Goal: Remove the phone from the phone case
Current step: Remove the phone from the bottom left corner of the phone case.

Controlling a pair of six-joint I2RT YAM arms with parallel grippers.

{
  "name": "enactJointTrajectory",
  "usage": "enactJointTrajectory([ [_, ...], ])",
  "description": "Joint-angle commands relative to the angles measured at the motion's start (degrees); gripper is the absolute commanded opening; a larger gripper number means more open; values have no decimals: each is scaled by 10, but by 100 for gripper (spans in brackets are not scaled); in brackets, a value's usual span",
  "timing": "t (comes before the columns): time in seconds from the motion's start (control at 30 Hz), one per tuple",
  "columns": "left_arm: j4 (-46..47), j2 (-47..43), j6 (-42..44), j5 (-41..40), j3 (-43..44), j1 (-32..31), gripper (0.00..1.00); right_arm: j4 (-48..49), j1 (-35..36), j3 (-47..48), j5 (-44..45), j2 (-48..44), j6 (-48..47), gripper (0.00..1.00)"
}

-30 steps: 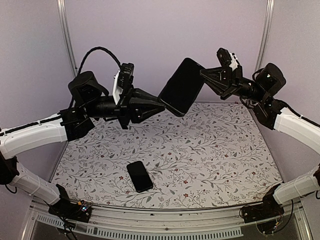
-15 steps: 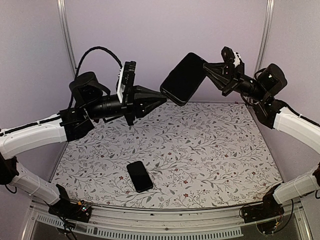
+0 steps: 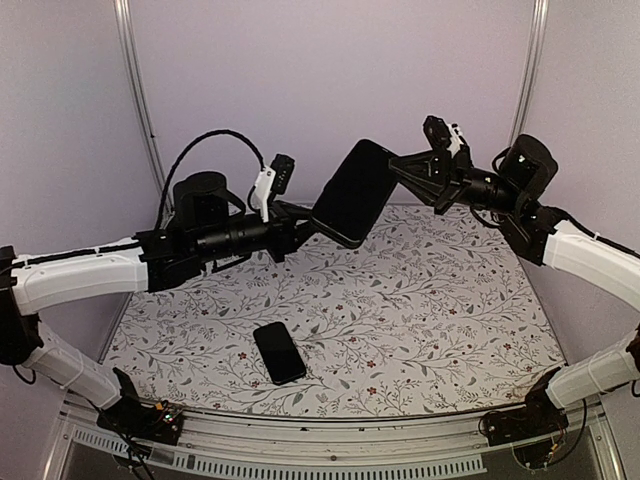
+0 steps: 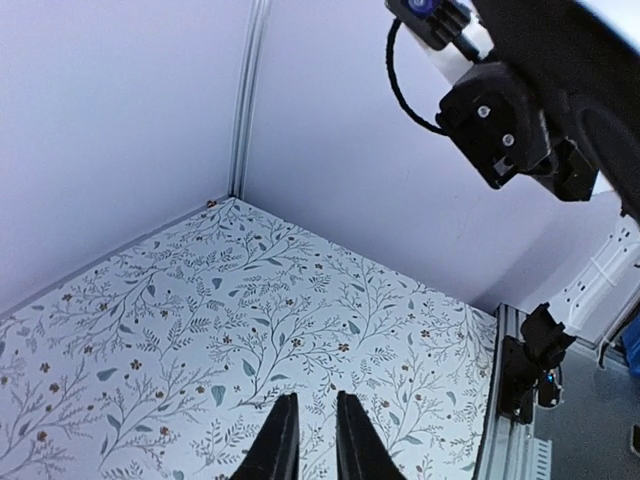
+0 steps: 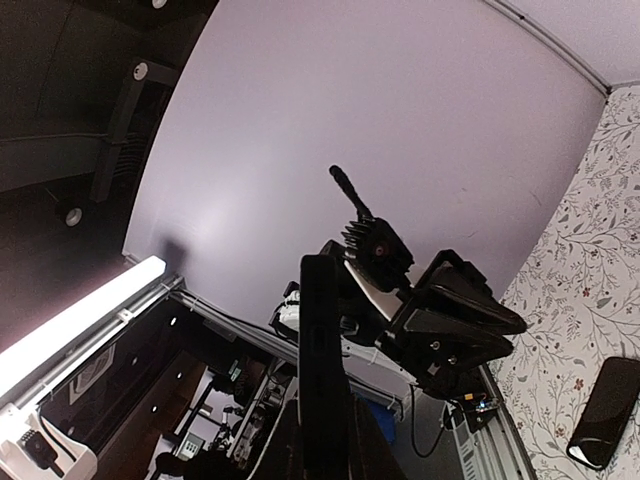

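Note:
My right gripper (image 3: pixel 397 166) is shut on the top edge of a large black slab, the phone case (image 3: pixel 352 193), and holds it tilted high above the table's back. In the right wrist view the case (image 5: pixel 322 340) shows edge-on between my fingers. A smaller black phone (image 3: pixel 279 352) lies flat on the floral mat near the front; it also shows in the right wrist view (image 5: pixel 605 410). My left gripper (image 3: pixel 306 222) points at the case's lower left corner. In the left wrist view its fingers (image 4: pixel 275 445) stand almost together with nothing between them.
The floral mat (image 3: pixel 430 290) covers the table. Lilac walls stand at the back and sides, with metal posts (image 3: pixel 137 90) at the back corners. The table's metal front rail (image 3: pixel 330 440) runs along the near edge. The right arm's wrist (image 4: pixel 520 120) hangs in front of the left wrist camera.
My left gripper has stayed nearly shut and dropped lower, reaching toward the case's lower corner. My right gripper has lowered the case a little. The phone on the mat has not moved.

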Motion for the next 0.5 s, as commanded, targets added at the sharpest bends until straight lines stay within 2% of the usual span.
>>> enactJointTrajectory([
  [0.0,-52,-75,-36,-52,-33,3,20,-44,-12,18,50,-23,-73,0],
  [0.1,-94,-108,-60,-47,-40,3,32,-101,-16,34,76,-25,-131,0],
  [0.2,-124,-135,-98,-51,-41,3,52,-112,-20,37,91,-26,-184,0],
  [0.27,-132,-149,-135,-53,-41,4,61,-115,-23,35,102,-28,-209,0],
  [0.47,-85,-143,-247,50,-26,26,69,-114,-24,28,106,-34,-264,0],
])
